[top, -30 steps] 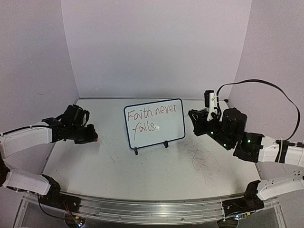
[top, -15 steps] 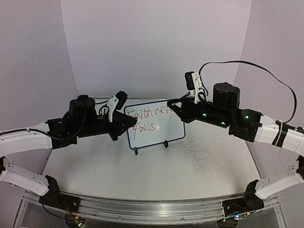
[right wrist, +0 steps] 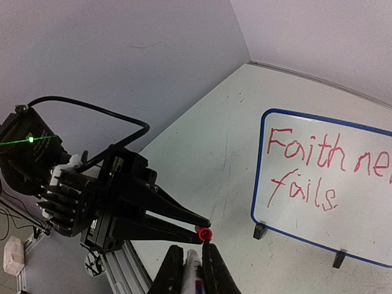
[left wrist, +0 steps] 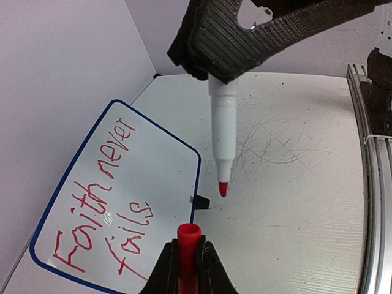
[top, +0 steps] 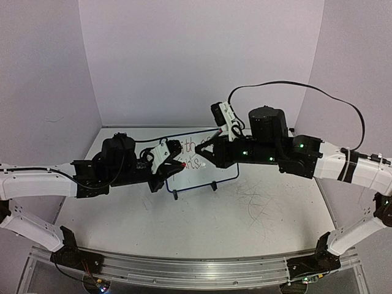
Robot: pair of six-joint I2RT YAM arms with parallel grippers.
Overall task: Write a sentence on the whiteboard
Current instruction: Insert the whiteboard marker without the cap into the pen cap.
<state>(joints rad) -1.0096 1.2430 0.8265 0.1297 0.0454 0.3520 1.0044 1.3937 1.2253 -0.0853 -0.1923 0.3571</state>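
Note:
The whiteboard [top: 205, 174] stands on its two black feet at the table's middle, partly hidden by both grippers. The sentence [left wrist: 104, 202] in red reads "Faith never fails" in two lines; it also shows in the right wrist view [right wrist: 306, 165]. My left gripper [left wrist: 188, 248] is shut on a red marker cap [left wrist: 188, 239], open end forward. My right gripper [right wrist: 193, 252] is shut on a white marker [left wrist: 223, 122] with a bare red tip. Tip and cap face each other with a small gap, in front of the board's left part [top: 184, 164].
Faint scribble marks [top: 257, 196] cover the table right of the board. An aluminium rail [top: 184, 266] runs along the near edge. A black cable [top: 294, 86] arcs above the right arm. Walls close in behind and at both sides.
Both arms have swung in from the table's sides to the middle in front of the board. The cap and the marker tip have come close together.

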